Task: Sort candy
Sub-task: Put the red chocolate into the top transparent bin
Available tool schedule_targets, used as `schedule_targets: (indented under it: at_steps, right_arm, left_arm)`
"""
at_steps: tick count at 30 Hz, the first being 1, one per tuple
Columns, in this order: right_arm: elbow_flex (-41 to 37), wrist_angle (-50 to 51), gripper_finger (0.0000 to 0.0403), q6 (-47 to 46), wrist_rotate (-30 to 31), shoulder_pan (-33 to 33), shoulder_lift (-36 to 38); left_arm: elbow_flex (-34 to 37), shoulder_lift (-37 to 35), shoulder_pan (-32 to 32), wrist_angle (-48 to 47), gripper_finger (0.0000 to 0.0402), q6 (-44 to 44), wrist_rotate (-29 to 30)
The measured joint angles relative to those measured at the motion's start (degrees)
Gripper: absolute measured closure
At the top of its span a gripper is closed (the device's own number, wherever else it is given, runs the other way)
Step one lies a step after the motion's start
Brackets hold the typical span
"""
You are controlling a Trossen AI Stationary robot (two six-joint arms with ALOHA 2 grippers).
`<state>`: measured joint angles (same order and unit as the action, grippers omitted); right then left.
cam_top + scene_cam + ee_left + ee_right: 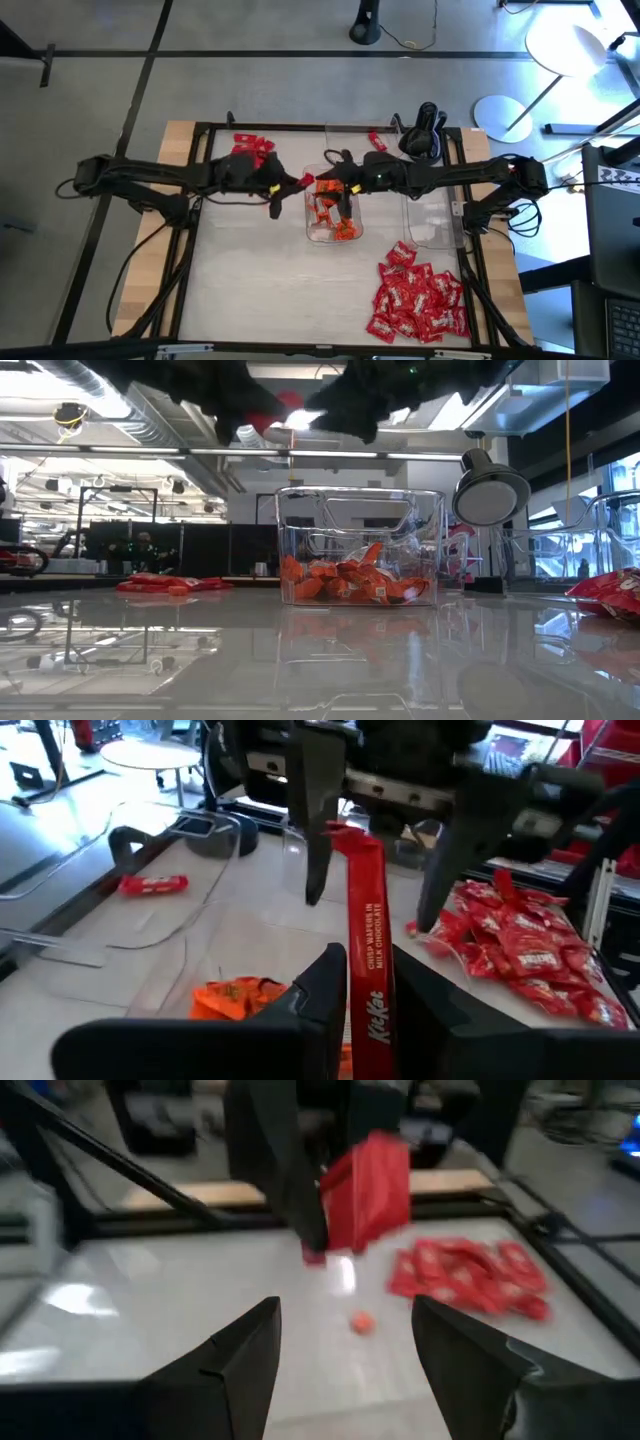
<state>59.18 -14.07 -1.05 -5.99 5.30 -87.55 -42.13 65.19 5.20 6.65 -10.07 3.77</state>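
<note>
A clear tray (322, 232) at the table's middle holds orange candy (333, 212), also seen in the low view (350, 582). Above the tray's left edge my left gripper (303, 183) is shut on a long red wrapped candy (366, 910). My right gripper (336, 178) faces it from the right, open, with its fingers (312, 840) on either side of the candy's far end and apart from it. In the right wrist view the open right gripper (345, 1320) looks at the held red candy (372, 1190). My left gripper pinches the red candy's near end (372, 1012) between its two fingers. The fingers come nearly level from the table's left and lie along the candy. The candy sticks out past the fingertips, lifted clear above the tray.
A heap of red candy with white marks (418, 300) lies at the near right. Plain red candy (250, 150) lies at the far left, and one piece (377, 140) at the far middle. A second clear tray (432, 222) stands to the right. A black stand (422, 130) is at the far edge.
</note>
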Motion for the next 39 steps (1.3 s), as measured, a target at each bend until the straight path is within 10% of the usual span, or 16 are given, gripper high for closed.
schedule_targets:
  at_steps: [16,25,39]
  right_arm:
    - [0.0,-19.3,0.0194,-8.2,-10.2,-0.1,-4.3]
    - [0.0,-14.1,0.0223,-6.4,-10.3,0.0,-3.6]
    - [0.1,14.7,0.0130,12.2,-7.9,0.6,-7.0]
  left_arm:
    - [0.0,0.3,-9.0,9.0,0.0344,1.4,7.0]
    - [0.0,0.3,-9.0,2.8,0.0344,-3.7,7.0]
    - [0.0,0.3,-8.9,-4.2,0.0273,-9.3,7.0]
